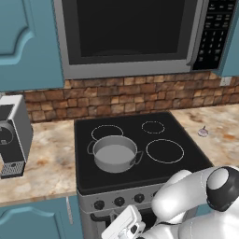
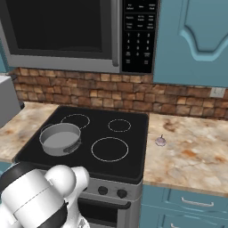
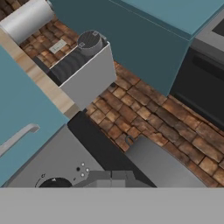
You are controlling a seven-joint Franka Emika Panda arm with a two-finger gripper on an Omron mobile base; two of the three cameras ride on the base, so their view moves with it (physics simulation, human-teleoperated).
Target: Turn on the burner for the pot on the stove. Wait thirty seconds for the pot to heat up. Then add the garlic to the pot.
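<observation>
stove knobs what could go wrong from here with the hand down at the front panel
The stove has several alike black knobs in a row, so the shut gripper could turn one that heats a bare ring rather than the one under the pot. The garlic lies small and rounded on the counter to the right; a later grasp might nudge it away.

pot (image 2: pixel 60 139) sits on stove (image 2: pixel 89 138) left-centre of frame; garlic (image 2: pixel 160 141) on worktop (image 2: pixel 191 156) right of it, well apart.
</observation>
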